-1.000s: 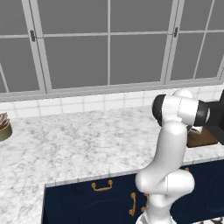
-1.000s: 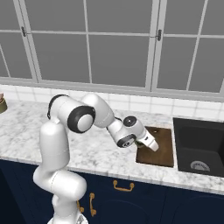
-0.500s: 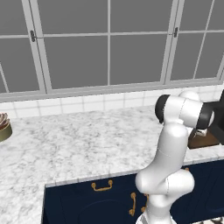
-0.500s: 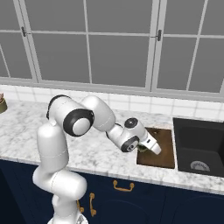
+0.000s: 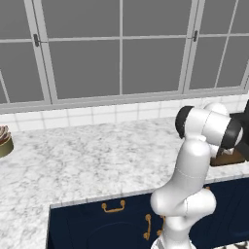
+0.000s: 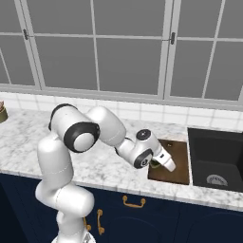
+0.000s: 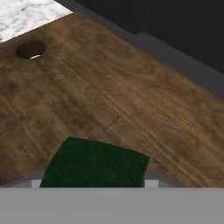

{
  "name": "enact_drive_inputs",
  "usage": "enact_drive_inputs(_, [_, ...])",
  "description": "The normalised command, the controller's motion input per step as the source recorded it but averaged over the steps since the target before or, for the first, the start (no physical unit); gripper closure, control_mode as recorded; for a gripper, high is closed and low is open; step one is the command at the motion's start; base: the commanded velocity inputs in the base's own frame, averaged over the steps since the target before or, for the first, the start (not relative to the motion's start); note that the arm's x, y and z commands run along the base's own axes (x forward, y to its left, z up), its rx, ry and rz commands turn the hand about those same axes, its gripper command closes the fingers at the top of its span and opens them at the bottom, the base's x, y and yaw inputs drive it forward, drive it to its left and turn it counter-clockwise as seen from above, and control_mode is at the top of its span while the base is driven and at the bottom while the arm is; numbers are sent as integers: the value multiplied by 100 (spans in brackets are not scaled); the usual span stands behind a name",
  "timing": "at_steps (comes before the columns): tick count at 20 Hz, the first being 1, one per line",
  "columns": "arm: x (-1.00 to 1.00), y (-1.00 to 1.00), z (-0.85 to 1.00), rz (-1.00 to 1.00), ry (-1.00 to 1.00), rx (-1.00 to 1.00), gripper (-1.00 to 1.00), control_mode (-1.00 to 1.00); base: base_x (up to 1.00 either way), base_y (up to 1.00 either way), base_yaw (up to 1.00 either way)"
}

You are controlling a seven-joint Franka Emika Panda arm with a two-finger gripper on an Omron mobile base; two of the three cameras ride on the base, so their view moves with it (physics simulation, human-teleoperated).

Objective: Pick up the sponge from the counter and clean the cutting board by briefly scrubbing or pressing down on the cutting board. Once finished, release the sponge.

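Note:
The brown wooden cutting board (image 7: 131, 96) spreads across the hand view, a round hole near its far corner. A dark green sponge (image 7: 94, 164) lies flat on it, held between my gripper's (image 7: 94, 183) two tips. In the right base view the gripper (image 6: 157, 163) is low over the left part of the cutting board (image 6: 179, 154), with the sponge (image 6: 154, 166) showing green under the hand. A brown strip of the cutting board (image 5: 228, 158) peeks out behind my arm in the left base view. The board rests on the white marble counter (image 6: 28, 137).
A black sink (image 6: 216, 156) is set into the counter just right of the board, and its rim (image 7: 175, 48) runs along the board's edge. A small bowl-like object (image 5: 4, 140) stands at the counter's far left. Windows line the back wall.
My hand has moved right and down with the sponge, from the board's left edge to over the board. The base has not moved.

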Motion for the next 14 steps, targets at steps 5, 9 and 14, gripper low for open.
enact_drive_inputs(5, [-100,-27,-50,0,0,3,100,-100,0,0,0])
enact_drive_inputs(9, [-100,-33,-25,0,0,7,100,-100,0,0,0])
enact_drive_inputs(14, [-88,-20,28,0,1,10,100,-100,0,0,0])
